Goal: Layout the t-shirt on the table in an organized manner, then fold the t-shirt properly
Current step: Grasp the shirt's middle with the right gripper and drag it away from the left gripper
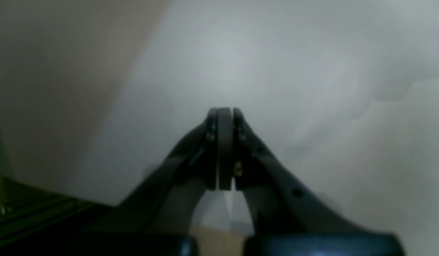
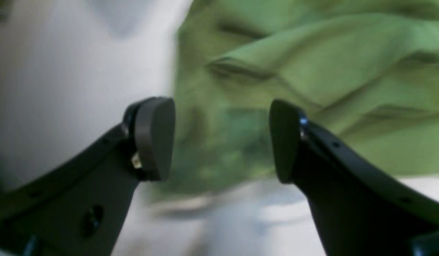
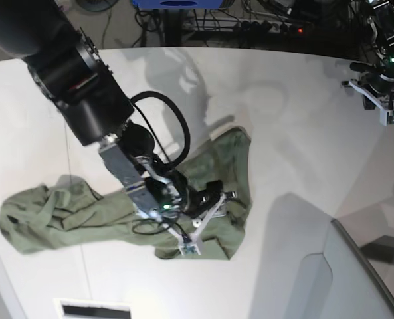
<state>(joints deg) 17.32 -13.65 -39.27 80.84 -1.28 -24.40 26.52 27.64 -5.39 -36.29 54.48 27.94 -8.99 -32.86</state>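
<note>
1. Olive-green t-shirt [image 3: 110, 216] lay crumpled on your white table [image 3: 296, 146], under and just ahead of your right gripper [image 2: 222, 140].
2. Your right gripper's jaws stood apart, holding nothing.
3. Your left gripper [image 1: 225, 149] was pressed closed, empty, well away from the cloth.

The t-shirt [image 2: 312, 71] is soft, matt olive-green cloth, creased into folds. The worktop [image 3: 303, 133] is smooth and white with a faint sheen. The right hand [image 2: 222, 140] has matt dark pads [image 2: 155, 138] that look like plastic or rubber.
</note>
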